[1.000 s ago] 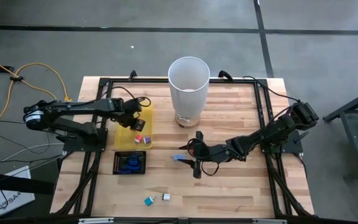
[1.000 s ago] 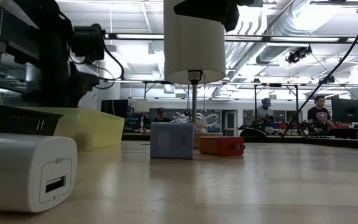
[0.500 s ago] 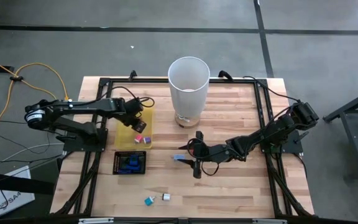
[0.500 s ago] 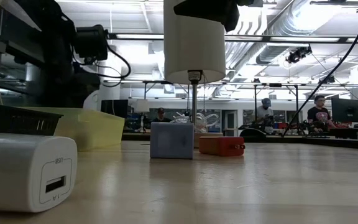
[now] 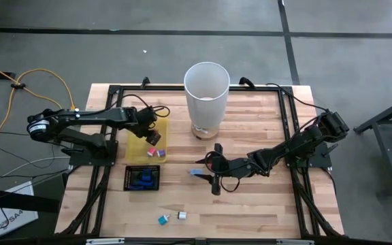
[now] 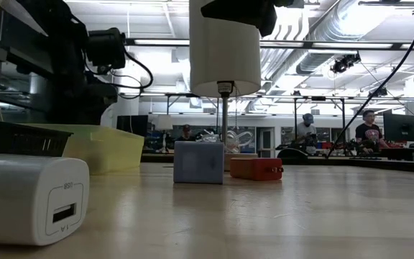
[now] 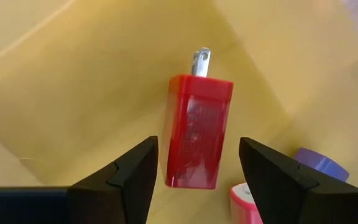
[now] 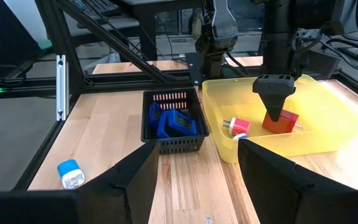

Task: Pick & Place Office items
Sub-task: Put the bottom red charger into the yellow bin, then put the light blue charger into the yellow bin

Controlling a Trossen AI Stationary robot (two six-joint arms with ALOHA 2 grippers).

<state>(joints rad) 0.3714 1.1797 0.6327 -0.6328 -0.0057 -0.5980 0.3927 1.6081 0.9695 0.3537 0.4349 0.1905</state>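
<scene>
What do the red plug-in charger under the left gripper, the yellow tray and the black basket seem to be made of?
Red charger: glossy, slightly translucent plastic by its sheen, with bare metal prongs. Yellow tray: smooth translucent plastic, since light glows through its walls. Black basket: openwork mesh with a matte finish; plastic or coated wire, the look leaves it open. The left gripper stands open around the charger, fingers clear of it.

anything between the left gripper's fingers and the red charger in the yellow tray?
No. In the left wrist view the left gripper stands open around the red charger, bare yellow tray floor showing in both gaps.
</scene>
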